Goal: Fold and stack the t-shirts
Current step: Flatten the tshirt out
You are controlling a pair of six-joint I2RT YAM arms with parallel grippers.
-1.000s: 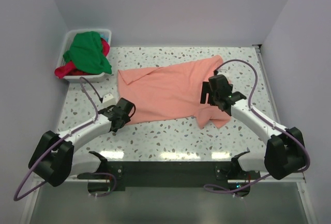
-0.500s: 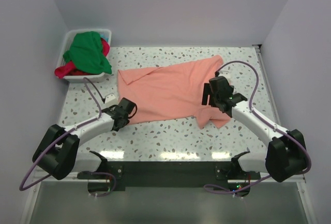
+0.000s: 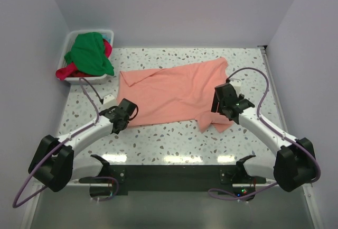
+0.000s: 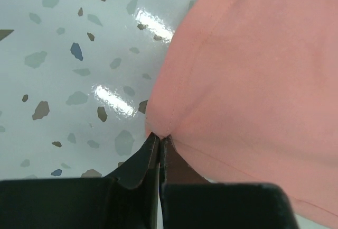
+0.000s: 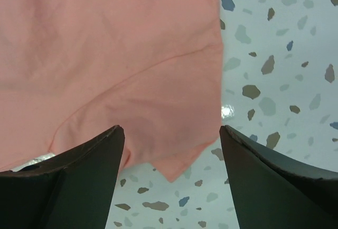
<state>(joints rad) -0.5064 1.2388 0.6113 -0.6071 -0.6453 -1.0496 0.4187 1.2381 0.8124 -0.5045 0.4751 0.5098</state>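
The salmon-pink cloth t-shirt [image 3: 174,91] lies spread flat on the pale speckled surface [image 3: 174,134], stretching between the two claws. The left claw [image 4: 159,140] has its fingers pressed together on the shirt's hemmed edge, a small peak of cloth pinched at the very tips; the rest of the shirt spreads ahead of it and to its right, with bare surface to its left. The right claw [image 5: 170,129] hangs with its fingers wide apart above the shirt's near right corner, the cloth edge running between the fingertips and bare surface to its right. Well beyond the left claw, a bright green cloth t-shirt [image 3: 90,52] is heaped on a red-magenta cloth t-shirt [image 3: 66,72] in a white plastic tub [image 3: 74,32]
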